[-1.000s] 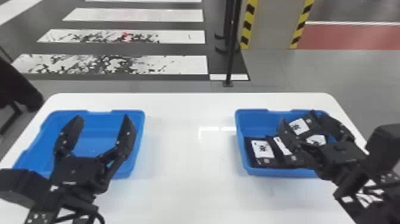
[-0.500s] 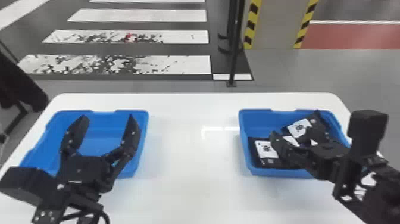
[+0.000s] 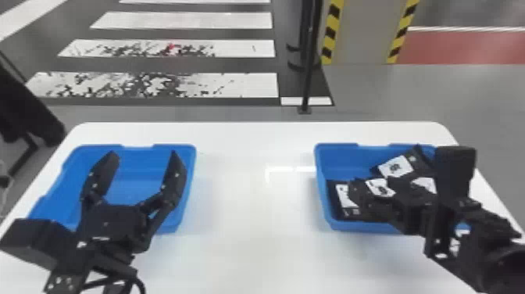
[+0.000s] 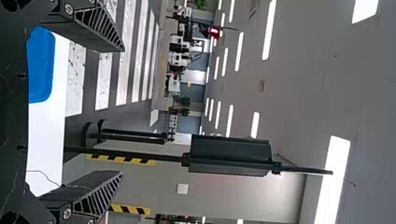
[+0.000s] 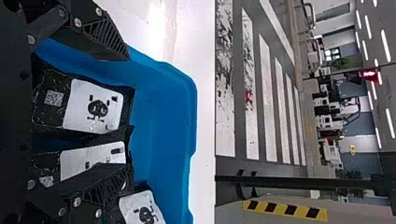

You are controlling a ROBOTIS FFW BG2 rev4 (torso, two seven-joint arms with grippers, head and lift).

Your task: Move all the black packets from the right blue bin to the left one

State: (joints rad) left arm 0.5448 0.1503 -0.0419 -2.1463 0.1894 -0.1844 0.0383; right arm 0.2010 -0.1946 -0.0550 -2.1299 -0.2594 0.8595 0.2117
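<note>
At the right side of the head view, right bin point(image 3: 336, 226) on the white table point(image 3: 250, 219), holding the black packets point(image 3: 394, 167). They lie loosely, some overlapping, one tilted up against the far wall; tipped in rather than stacked, I judge. White labels face up, so the broad faces are on offer, the edges less so.

Right gripper point(image 5: 125, 113) reaches in over them from the lower right of the frame. Fingers wide apart, nothing gripped. Right wrist view: one packet point(image 5: 93, 107) sits in the gap between them, and one finger lies across its neighbour. Wide spacing presumably meant to straddle a packet before closing. Cannot tell whether either finger touches film.

Left side of the frame: left bin point(image 3: 172, 147), bare inside where visible. Left gripper point(image 3: 143, 153) is parked above it, fingers well spread, no load; likely waiting, though it may block the drop.

Judgement: first pick under way, no transfer made. Next move wants the fingers lowered squarely about one packet, then closed. Slick, floppy wrapping could slip, or the overlapped neighbour come up too.
</note>
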